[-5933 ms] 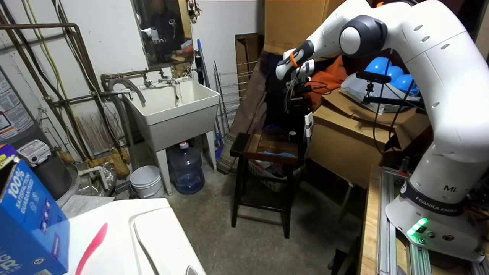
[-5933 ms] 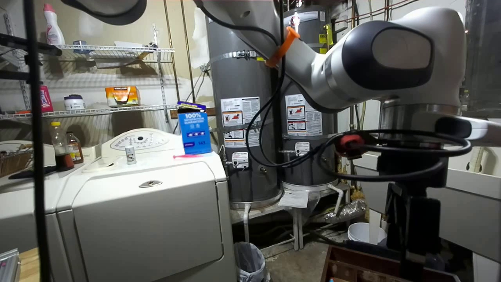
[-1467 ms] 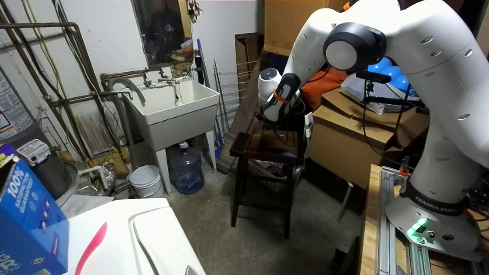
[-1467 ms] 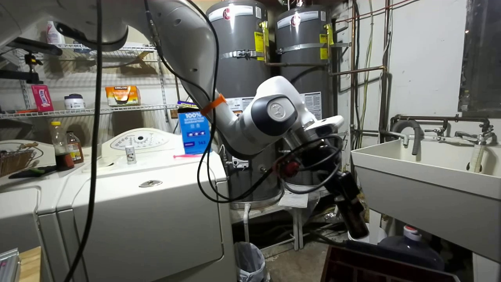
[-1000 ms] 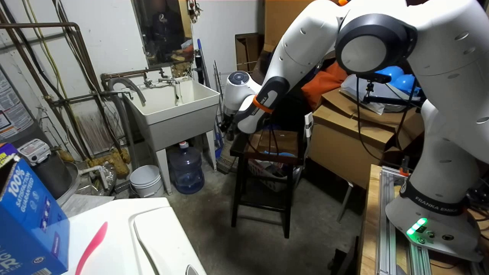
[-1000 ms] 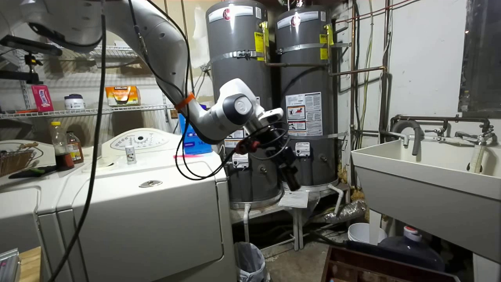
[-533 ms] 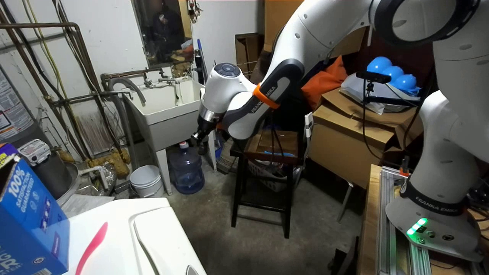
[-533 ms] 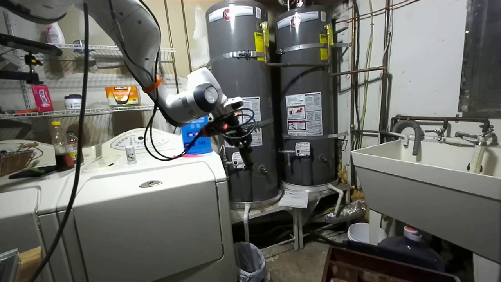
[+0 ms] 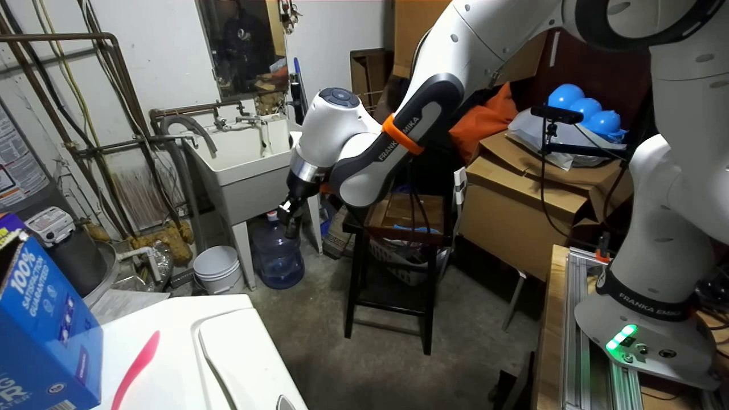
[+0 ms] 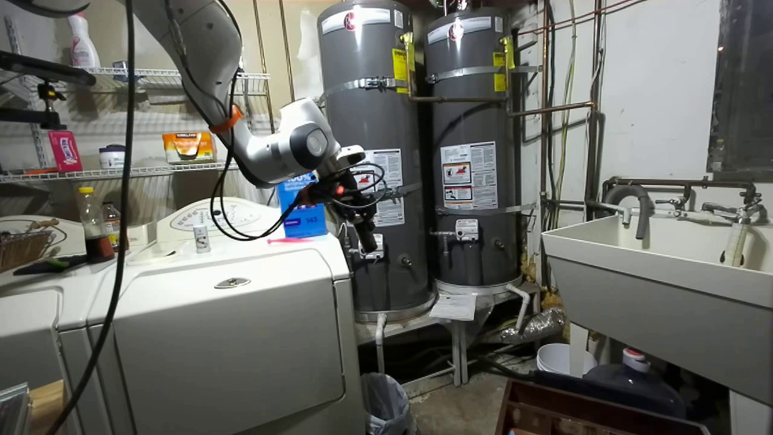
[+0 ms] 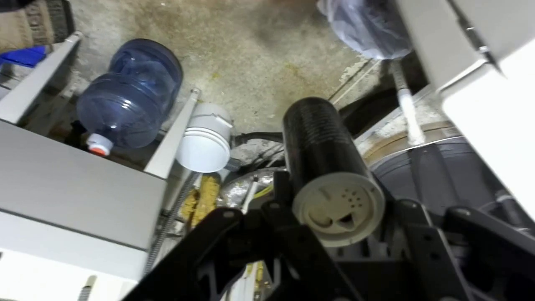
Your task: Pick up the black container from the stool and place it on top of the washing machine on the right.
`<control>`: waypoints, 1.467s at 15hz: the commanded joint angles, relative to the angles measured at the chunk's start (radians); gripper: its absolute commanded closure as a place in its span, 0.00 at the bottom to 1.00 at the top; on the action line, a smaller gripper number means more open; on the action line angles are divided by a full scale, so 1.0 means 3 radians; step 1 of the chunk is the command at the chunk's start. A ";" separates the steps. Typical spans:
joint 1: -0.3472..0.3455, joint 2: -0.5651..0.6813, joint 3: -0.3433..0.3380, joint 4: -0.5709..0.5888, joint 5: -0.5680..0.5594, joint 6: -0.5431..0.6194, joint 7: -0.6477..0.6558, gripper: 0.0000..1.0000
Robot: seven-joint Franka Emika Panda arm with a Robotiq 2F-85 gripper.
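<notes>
Wrist view: my gripper pinches the black container, w/ blue jug off L. In an exterior view I hold it mid-air, L of the stool & beyond the washing machine; in an exterior view it's tilted, R of that machine.

"100% SATISFACTION GUARANTEED" stands in white on the blue carton; "FRANKA EMIKA" wraps the robot's base and, broken by the orange band, its forearm. In an exterior view the number 143 shows on that carton, and "KIRKLAND" heads the orange box on the wire shelf. Print on the water heaters is too small to read
</notes>
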 commanded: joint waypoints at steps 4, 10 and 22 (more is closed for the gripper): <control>-0.0414 -0.0109 0.1428 0.0205 0.0401 -0.0522 -0.0641 0.80; -0.0486 -0.0026 0.2062 0.0701 0.0799 -0.1552 -0.1384 0.80; -0.0224 0.0352 0.1768 0.1455 0.0349 -0.2381 -0.1613 0.80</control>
